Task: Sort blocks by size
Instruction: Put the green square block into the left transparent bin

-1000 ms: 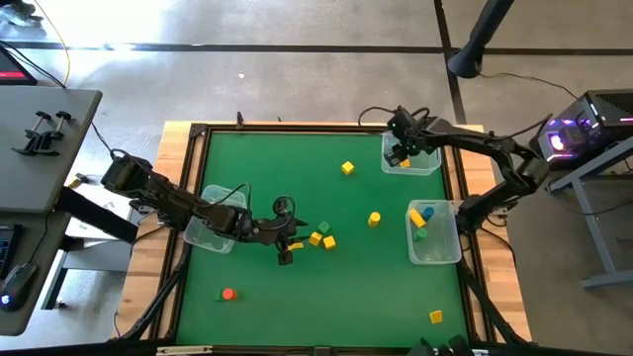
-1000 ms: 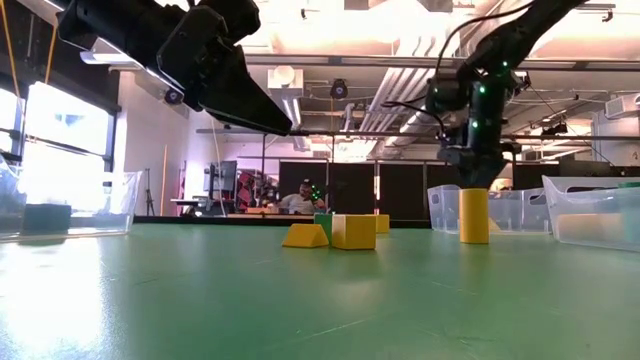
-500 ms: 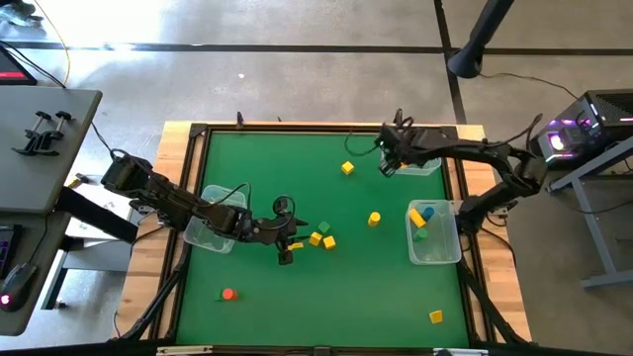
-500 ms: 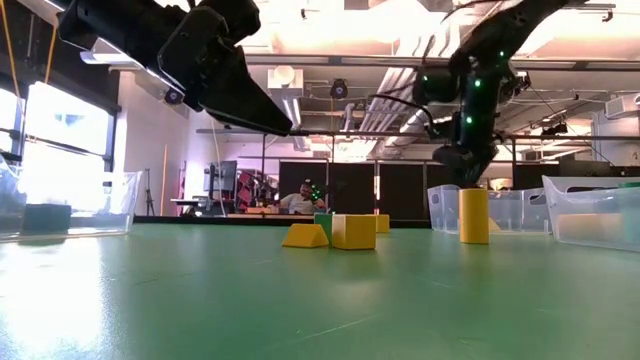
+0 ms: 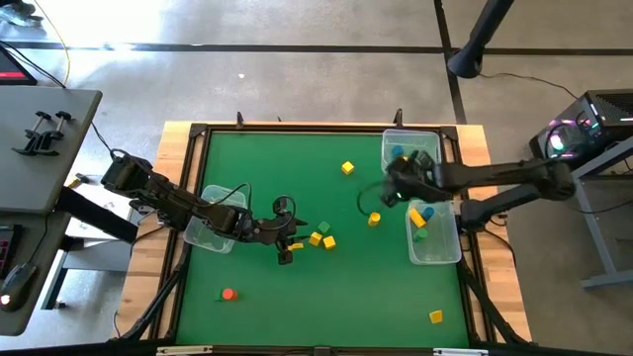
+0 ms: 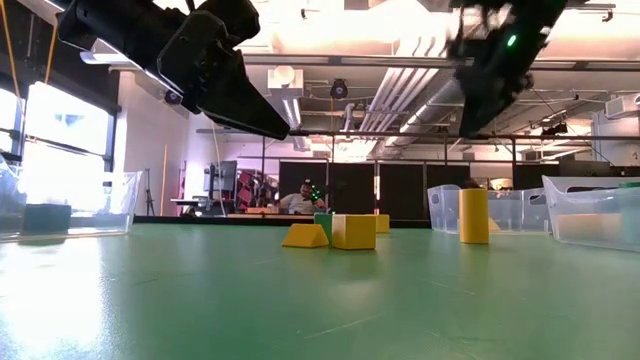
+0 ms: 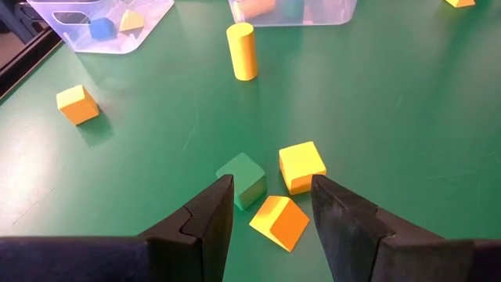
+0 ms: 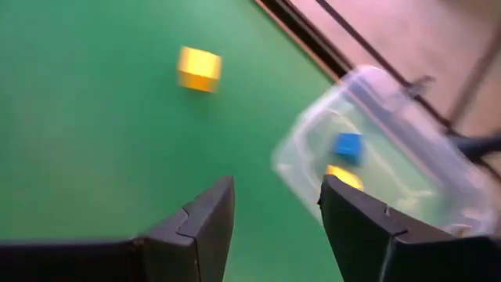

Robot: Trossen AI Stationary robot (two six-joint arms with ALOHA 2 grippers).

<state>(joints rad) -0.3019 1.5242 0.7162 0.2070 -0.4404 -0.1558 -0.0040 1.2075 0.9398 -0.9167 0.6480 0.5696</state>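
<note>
My left fingers (image 7: 266,205) hang open, empty, over the mid-desk blocks: green cube (image 7: 242,178), yellow cube (image 7: 302,165), yellow wedge (image 7: 279,222). Next, descend onto one. Right fingers (image 8: 270,210) open, empty, near the right edge.

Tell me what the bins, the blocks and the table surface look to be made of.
Bins: clear, glossy plastic; the blocks inside show through the walls. Blocks, such as the yellow cylinder and green cube: probably painted wood or dense foam, matte, with crisp edges; which one is unclear. Table surface: green, matte mat, possibly rubber or felt, with a faint sheen in the low view.
</note>
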